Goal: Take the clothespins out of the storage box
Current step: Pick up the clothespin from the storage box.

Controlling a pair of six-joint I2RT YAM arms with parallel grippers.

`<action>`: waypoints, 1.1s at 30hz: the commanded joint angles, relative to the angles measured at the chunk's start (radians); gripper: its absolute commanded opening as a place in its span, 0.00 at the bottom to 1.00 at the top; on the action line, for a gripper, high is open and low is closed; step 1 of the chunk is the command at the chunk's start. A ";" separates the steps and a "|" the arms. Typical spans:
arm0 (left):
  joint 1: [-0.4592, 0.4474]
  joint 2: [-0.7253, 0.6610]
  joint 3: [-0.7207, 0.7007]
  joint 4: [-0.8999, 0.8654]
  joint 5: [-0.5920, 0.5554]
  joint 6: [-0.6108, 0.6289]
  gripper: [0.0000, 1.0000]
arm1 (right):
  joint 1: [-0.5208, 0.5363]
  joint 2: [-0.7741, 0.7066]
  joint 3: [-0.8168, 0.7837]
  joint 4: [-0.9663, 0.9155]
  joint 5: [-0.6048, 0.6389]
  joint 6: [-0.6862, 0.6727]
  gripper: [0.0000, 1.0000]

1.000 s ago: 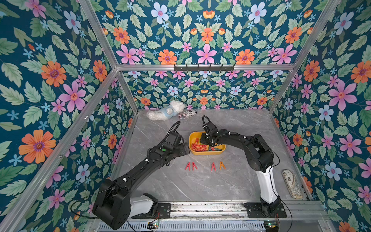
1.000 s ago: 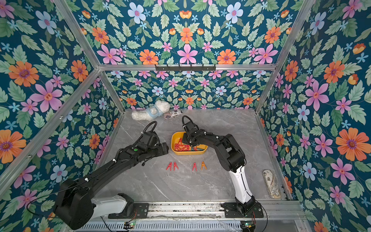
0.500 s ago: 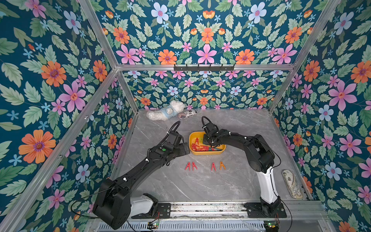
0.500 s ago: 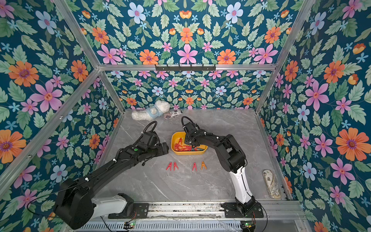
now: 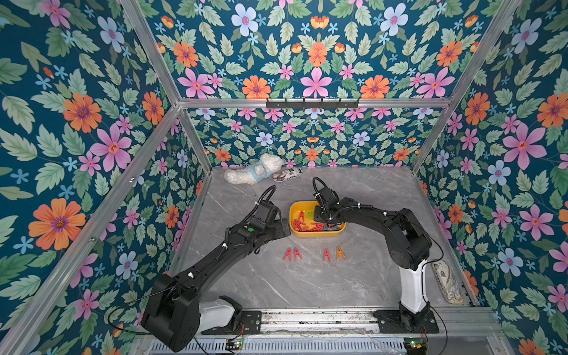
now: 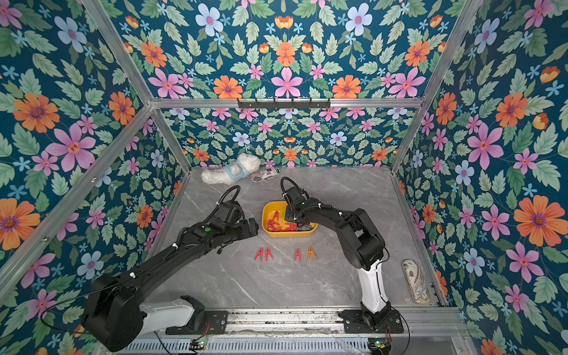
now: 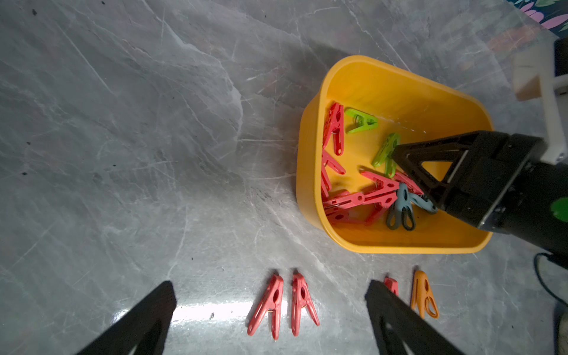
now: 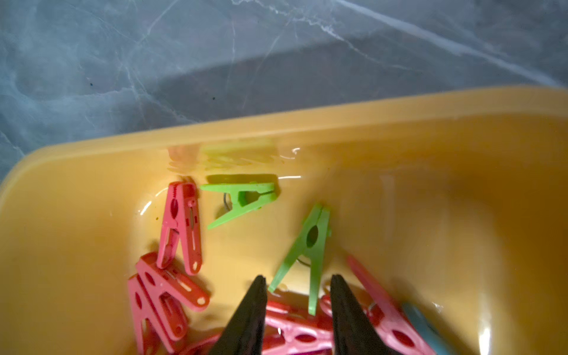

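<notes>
The yellow storage box (image 5: 316,234) (image 6: 289,234) stands mid-table and holds several clothespins: red ones (image 7: 336,129), two green (image 8: 242,199) and blue-grey ones (image 7: 401,209). My right gripper (image 5: 321,219) (image 8: 297,278) is down inside the box, its jaws a little apart. The legs of one green clothespin (image 8: 310,242) (image 7: 385,150) lie between the fingertips without clear contact. My left gripper (image 5: 284,227) (image 7: 270,285) hovers wide open and empty just left of the box. In front of the box, three red clothespins (image 5: 292,254) (image 5: 326,255) and an orange one (image 5: 340,253) lie in a row.
A white plush toy (image 5: 255,173) and a patterned pouch (image 5: 287,174) lie against the back wall. A patterned case (image 5: 447,282) lies by the right wall. A hook rail (image 5: 312,103) hangs on the back frame. Floral walls close in three sides.
My right gripper's jaws have narrowed around the green clothespin inside the box. The left arm has stayed still.
</notes>
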 commanded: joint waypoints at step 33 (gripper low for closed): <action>0.002 -0.008 0.004 0.034 0.020 0.005 1.00 | -0.013 -0.018 0.031 -0.059 0.008 0.042 0.00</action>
